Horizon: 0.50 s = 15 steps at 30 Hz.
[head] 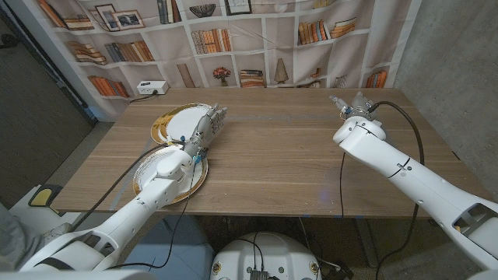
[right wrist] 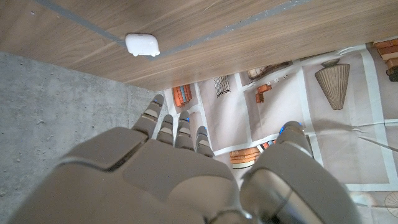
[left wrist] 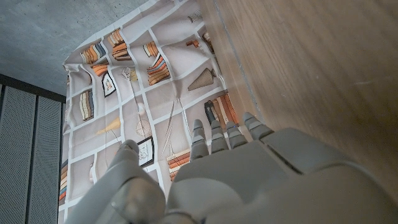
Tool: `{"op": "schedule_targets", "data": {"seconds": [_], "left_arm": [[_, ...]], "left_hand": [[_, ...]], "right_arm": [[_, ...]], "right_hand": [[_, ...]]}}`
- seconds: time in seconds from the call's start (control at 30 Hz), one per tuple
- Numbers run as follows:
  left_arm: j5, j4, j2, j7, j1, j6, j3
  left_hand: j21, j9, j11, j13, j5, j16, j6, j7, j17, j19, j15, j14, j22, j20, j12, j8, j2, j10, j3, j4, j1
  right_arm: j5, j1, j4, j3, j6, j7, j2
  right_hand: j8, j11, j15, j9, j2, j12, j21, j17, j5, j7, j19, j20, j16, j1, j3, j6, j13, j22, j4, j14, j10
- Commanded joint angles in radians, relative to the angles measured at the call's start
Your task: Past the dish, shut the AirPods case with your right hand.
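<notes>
On the left, the left hand hangs over two gold-rimmed white dishes. One dish lies under its fingers and the other lies nearer the robot, under its forearm. The fingers reach forward, lying close side by side with the thumb set apart, and nothing is in them, as the left wrist view confirms.

Across the bare wooden table, well apart from the left hand, the right hand is raised near the far right corner. In the right wrist view its fingers are extended and loosely apart, the thumb off to one side, gripping nothing.

The AirPods case shows in the right wrist view as a small white rounded object on the wood, ahead of the right hand's fingertips and apart from them. It already looks closed there, though it is too small to be sure; in the head view I cannot pick it out.

The case is likely light, hard-shelled, smooth and slippery, so it may skid if pushed sideways. A gentle press straight down on the lid should serve best.
</notes>
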Motion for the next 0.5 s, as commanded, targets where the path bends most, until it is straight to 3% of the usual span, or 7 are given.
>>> {"op": "schedule_targets", "data": {"seconds": [0.03,0.5], "left_arm": [[0.010,-0.038,0.020,0.021,0.015,0.016,-0.003],[0.027,-0.046,0.019,0.039,0.027,-0.019,-0.006]], "left_hand": [[-0.001,0.003,-0.002,0.004,-0.003,-0.003,0.008,-0.005,0.003,-0.003,-0.001,-0.007,0.006,-0.004,-0.002,0.000,0.008,0.004,0.002,-0.006,0.007],[0.000,0.003,-0.006,0.004,-0.003,-0.001,0.014,-0.007,0.003,0.007,-0.006,-0.002,0.006,-0.010,0.000,0.001,0.009,0.013,0.004,-0.013,0.010]], "right_arm": [[-0.011,0.018,-0.010,-0.011,-0.038,0.024,-0.019],[0.013,0.060,0.006,-0.022,-0.111,0.061,-0.018]], "right_hand": [[-0.008,0.000,-0.006,0.003,-0.007,0.002,0.001,0.002,0.002,-0.001,0.004,0.001,0.006,0.002,-0.005,-0.014,0.005,0.002,0.001,0.001,0.004],[-0.014,0.021,0.002,0.004,-0.010,-0.009,-0.006,0.003,0.003,0.010,-0.006,0.005,-0.003,-0.005,-0.011,-0.030,0.005,0.002,0.004,-0.014,-0.016]]}}
